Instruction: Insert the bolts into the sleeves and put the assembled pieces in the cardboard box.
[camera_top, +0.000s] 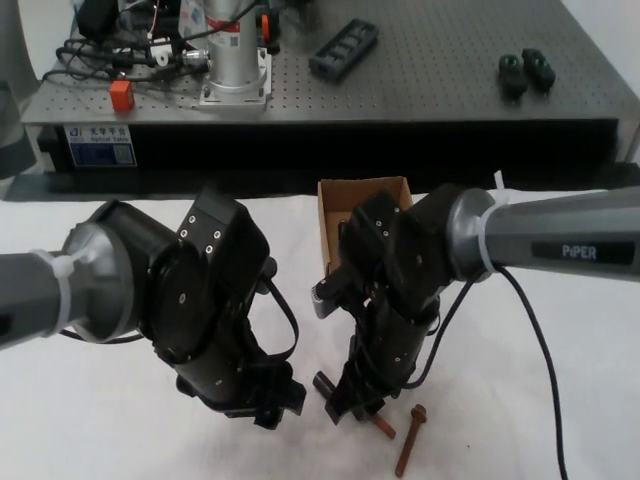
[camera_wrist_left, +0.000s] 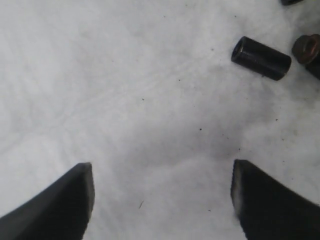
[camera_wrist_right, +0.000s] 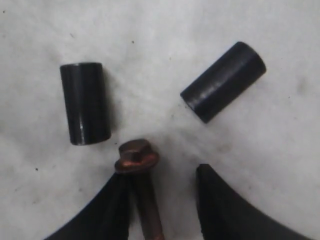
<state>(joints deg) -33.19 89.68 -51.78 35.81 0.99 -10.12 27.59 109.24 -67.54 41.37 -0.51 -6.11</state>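
Nearest you, on the near side of the cardboard box (camera_top: 365, 215), a loose bolt (camera_top: 412, 440) is lying on the white worktop (camera_top: 100, 420), just beside your right jaws. Those jaws are standing partly apart, low over the cloth. A second bolt (camera_wrist_right: 142, 190) is lying between them, its shaft resting against one finger (camera_wrist_right: 100, 215) while the other finger (camera_wrist_right: 230, 210) is sitting clear of it, so nothing is being clamped. Two black sleeves (camera_wrist_right: 86, 102) (camera_wrist_right: 223, 82) are lying just past its head, apart from each other.

Your left jaws are hanging wide apart over bare cloth, nearer than the box and to its left, holding and touching nothing. One sleeve (camera_wrist_left: 261, 57) is lying beyond their fingertips (camera_wrist_left: 85, 175).

The box is standing open-topped beyond both arms, and behind it a perforated metal bench (camera_top: 450, 80) is running across.
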